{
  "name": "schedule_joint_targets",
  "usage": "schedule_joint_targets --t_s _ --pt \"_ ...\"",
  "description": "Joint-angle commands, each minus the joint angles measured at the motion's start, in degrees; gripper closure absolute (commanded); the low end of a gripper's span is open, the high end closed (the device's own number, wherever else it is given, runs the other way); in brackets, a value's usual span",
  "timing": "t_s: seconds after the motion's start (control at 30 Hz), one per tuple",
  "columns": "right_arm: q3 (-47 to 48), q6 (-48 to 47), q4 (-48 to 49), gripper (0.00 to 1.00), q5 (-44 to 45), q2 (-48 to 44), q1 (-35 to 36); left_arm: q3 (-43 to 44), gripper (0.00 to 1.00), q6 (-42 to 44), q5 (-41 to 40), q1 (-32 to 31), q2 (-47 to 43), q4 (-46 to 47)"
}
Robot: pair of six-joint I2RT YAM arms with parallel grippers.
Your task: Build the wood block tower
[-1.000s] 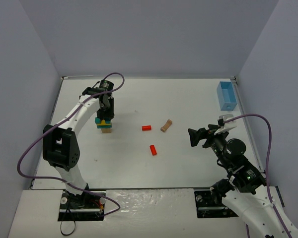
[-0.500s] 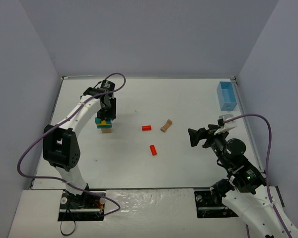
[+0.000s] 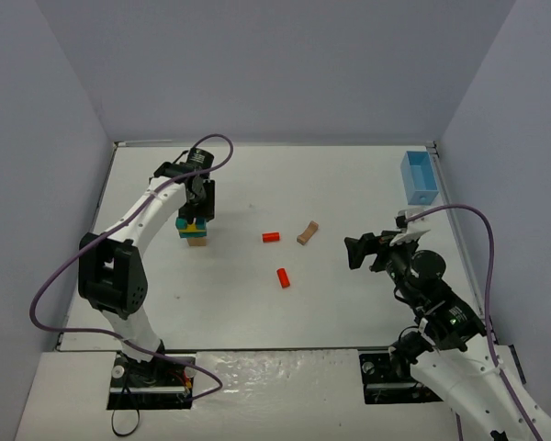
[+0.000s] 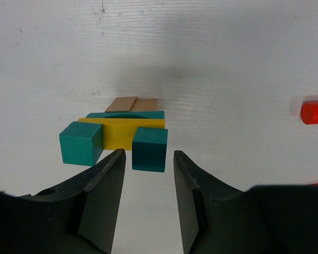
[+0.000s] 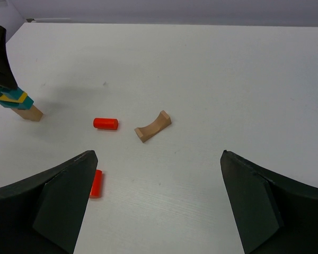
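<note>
The wood block tower stands on the left part of the table, only partly built. It has a tan base, a teal arch on that, a yellow bar across it, and two teal cubes side by side on top. The left gripper hangs right above the stack with its jaws spread and nothing between them. In its wrist view the fingers frame the right-hand cube, with a sliver of table showing on each side.

Near the middle of the table lie two red cylinders, both on their sides and apart from each other, the nearer cylinder closer to the arms. A tan arch block lies near the farther one, not touching it. The right gripper hovers over the right side, jaws spread wide and empty, pointing towards these loose pieces. A light-blue bin sits at the far right edge
</note>
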Motion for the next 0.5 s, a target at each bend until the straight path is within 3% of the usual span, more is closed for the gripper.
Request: schedule_joint_targets --t_s 0.0,0.17,0.47 --pt "1.31 3.32 4.58 0.00 3.18 5.52 0.04 2.96 0.62 0.23 -2.19 -1.52 -7.55 1.00" --pt "3.00 7.75 4.53 0.01 3.41 14.90 0.04 2.31 0.62 2.32 -2.08 -1.79 -12.85 1.13" --pt "9.41 16.80 5.05 0.07 4.73 36.29 0.04 -8.96 0.62 5.85 2.30 -1.53 -27.87 2.31"
